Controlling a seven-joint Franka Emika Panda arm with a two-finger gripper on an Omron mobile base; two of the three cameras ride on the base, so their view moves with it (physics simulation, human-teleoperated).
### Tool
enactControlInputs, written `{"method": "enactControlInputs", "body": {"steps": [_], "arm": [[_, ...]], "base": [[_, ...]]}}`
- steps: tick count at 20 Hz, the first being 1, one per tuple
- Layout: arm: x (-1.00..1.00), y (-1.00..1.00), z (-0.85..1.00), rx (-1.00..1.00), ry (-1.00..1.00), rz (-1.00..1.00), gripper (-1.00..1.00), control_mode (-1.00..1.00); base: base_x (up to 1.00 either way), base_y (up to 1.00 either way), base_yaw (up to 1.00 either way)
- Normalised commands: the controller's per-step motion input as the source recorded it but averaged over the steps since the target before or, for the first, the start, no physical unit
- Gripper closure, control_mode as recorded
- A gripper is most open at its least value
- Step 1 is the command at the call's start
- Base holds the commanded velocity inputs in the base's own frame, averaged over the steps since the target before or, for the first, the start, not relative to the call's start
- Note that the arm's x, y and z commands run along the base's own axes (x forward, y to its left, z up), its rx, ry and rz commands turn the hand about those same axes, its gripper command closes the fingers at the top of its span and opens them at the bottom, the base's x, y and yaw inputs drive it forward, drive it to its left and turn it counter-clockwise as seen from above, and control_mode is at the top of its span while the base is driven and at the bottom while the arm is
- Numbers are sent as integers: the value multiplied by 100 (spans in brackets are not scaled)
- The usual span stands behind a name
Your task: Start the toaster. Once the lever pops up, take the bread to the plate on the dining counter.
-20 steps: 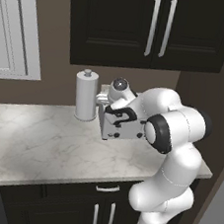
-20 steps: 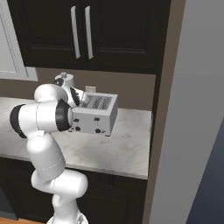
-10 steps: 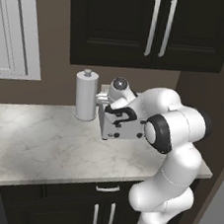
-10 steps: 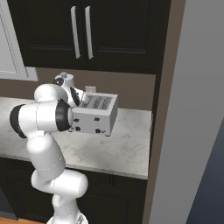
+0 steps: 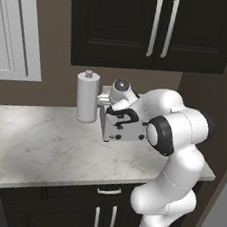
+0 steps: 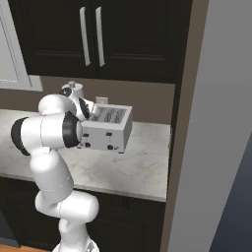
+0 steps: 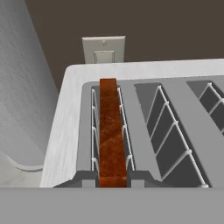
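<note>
Fingers [image 7: 113, 178] pinching the bread [image 7: 112, 131] at its near top edge, in the toaster's [image 7: 175, 87] end slot. I should lift straight along the slot, clear of the wire guides.

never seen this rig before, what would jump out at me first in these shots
The white arm reaching over the silver-white toaster on the marble worktop, under dark cupboards. From the hand view, the orange-brown bread stands on edge in the toaster's end slot, with the gripper shut on its near edge. A white paper-towel roll stands upright just beside the toaster.
</note>
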Motion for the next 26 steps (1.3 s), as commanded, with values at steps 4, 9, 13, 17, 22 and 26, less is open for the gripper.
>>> {"method": "enactControlInputs", "body": {"steps": [4,9,13,17,22,26], "arm": [[0,0,0,0,0,0,100,-100],[0,0,0,0,0,0,100,-100],[-9,0,0,0,-4,0,100,-100],[-36,0,0,0,-12,0,100,-100],[-52,-1,9,2,-11,0,100,-100],[-53,0,55,3,-7,-3,100,-100]], "base": [[0,0,0],[0,0,0],[0,0,0],[0,0,0],[0,0,0],[0,0,0]]}}
